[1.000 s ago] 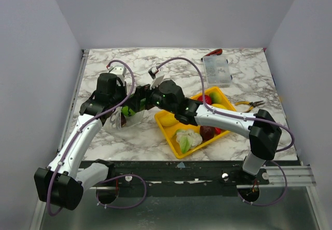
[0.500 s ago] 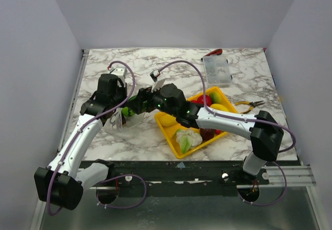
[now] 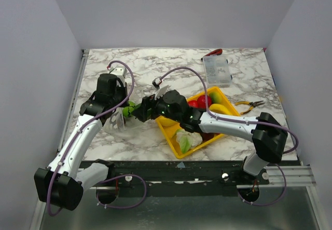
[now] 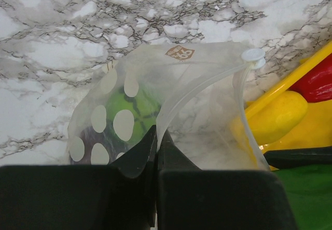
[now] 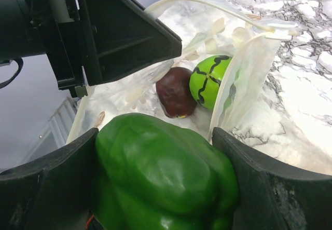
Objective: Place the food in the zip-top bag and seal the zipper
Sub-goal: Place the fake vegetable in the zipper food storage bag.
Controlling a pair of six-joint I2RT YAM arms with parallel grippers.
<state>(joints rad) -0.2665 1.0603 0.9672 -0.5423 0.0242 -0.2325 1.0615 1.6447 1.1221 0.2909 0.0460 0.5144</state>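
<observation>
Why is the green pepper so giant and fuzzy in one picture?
Right wrist view: the pepper sits close to the lens, so it looks huge and soft; left wrist view: the near black fingers blur too, the bag looks sharp; top view: even light, nothing blurry.

Surface: white-grey marble-pattern table (image 3: 145,136) | centre-right: yellow rectangular plastic tray (image 3: 171,143) | far right: clear rigid compartment box (image 3: 216,70) — red-handled tool (image 3: 215,52) just behind | right edge: yellow-handled pliers (image 3: 250,105) | left-centre: transparent dotted plastic bag (image 3: 120,118)
</observation>
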